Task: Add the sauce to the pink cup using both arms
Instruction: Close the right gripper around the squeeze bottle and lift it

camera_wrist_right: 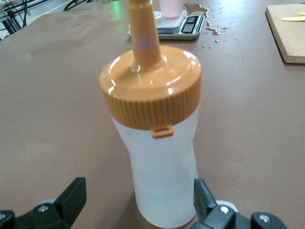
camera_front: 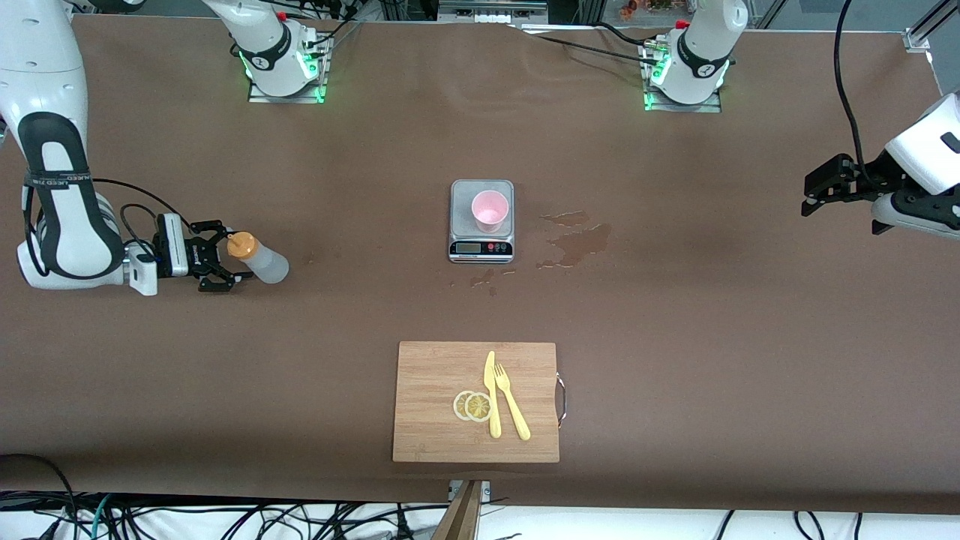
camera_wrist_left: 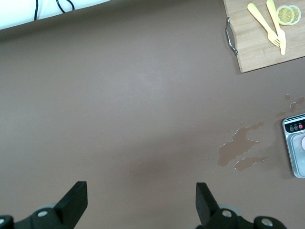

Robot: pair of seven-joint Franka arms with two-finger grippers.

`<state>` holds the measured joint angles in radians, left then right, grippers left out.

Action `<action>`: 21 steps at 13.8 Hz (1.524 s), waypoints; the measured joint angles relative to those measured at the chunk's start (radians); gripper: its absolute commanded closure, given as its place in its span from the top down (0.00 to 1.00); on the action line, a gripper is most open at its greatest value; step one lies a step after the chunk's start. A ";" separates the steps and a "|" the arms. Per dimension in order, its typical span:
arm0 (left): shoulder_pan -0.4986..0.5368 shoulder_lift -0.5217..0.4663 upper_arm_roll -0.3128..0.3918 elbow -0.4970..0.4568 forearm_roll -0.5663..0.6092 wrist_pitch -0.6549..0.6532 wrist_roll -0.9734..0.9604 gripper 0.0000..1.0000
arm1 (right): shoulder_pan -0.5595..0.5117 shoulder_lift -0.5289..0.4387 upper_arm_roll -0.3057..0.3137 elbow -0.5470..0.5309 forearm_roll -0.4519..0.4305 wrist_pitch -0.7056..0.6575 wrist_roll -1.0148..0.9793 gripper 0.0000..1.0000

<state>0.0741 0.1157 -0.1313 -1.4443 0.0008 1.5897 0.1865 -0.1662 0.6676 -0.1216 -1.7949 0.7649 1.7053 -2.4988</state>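
Right wrist view, sauce [camera_wrist_right: 159, 157] between open end effector [camera_wrist_right: 138, 200] fingers

Orange-capped sauce [camera_front: 259, 257] stands upright; pink cup [camera_front: 490, 211] sits on scale [camera_front: 481, 247]

Place: a robotics lab bench set up as a mock kitchen station.
Mounting: two white arms bolted on metal base plates [camera_front: 286, 91] with green lights glowing at their feet.
Surface: one wide table [camera_front: 675, 315] under a plain brown covering, stained by a wet spill [camera_front: 574, 240].
Wiring: loose black cables [camera_front: 225, 517] tangled along the table's edge nearest the front camera; aluminium framing [camera_front: 919, 30] at a corner.
Kitchen props: a digital scale [camera_front: 481, 251], a bamboo cutting board [camera_front: 435, 375] with a yellow plastic knife [camera_front: 491, 394], fork [camera_front: 511, 401] and lemon slices [camera_front: 472, 406].
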 measured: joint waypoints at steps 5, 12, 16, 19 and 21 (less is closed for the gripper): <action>0.005 0.002 0.002 0.000 0.000 -0.005 -0.001 1.00 | -0.003 0.024 -0.018 -0.001 0.066 0.000 -0.002 1.00; 0.005 0.001 0.002 0.001 0.000 -0.018 -0.001 1.00 | -0.003 0.031 -0.020 -0.046 0.127 0.016 -0.002 1.00; 0.004 0.001 0.000 0.001 0.000 -0.024 -0.001 1.00 | 0.002 0.031 -0.019 -0.047 0.131 0.017 -0.002 0.95; 0.005 0.001 0.003 0.001 0.000 -0.024 -0.002 1.00 | 0.007 0.031 -0.017 -0.047 0.132 0.018 -0.003 0.95; 0.007 0.001 0.005 0.001 0.000 -0.024 -0.006 1.00 | 0.010 0.031 -0.015 -0.047 0.132 0.018 -0.004 0.93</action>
<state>0.0810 0.1171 -0.1263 -1.4434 0.0008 1.5653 0.1804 -0.1566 0.6982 -0.1367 -1.8419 0.8973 1.7233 -2.5024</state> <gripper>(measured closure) 0.000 0.048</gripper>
